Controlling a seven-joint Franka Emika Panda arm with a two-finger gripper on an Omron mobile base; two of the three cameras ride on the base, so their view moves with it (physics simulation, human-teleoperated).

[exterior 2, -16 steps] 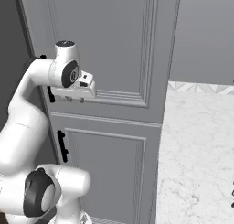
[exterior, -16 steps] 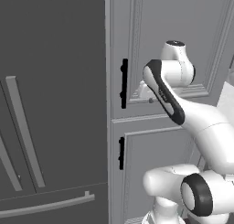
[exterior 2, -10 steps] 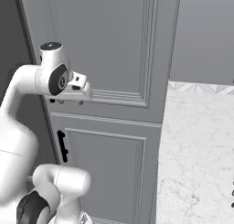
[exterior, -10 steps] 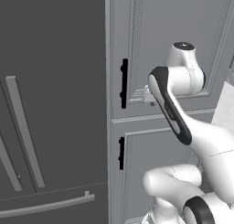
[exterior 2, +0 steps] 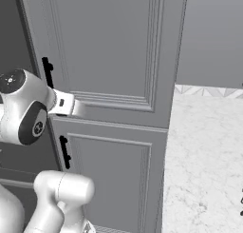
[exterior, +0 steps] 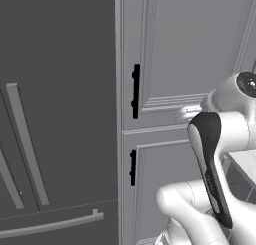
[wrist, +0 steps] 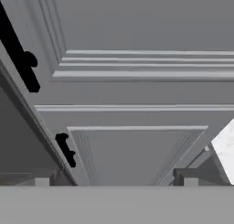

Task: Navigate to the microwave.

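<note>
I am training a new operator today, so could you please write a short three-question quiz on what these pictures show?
1. True or false: the tall cabinet has two doors, one above the other.
2. What colour are the cabinet handles? A) black B) white C) gold
3. Fill in: right of the cabinet lies a pale marble ______.

Key: 1 true; 2 A; 3 counter. The gripper faces the cabinet, its fingertips apart and holding nothing. The dark fridge with long grey handles stands left of the cabinet.
</note>
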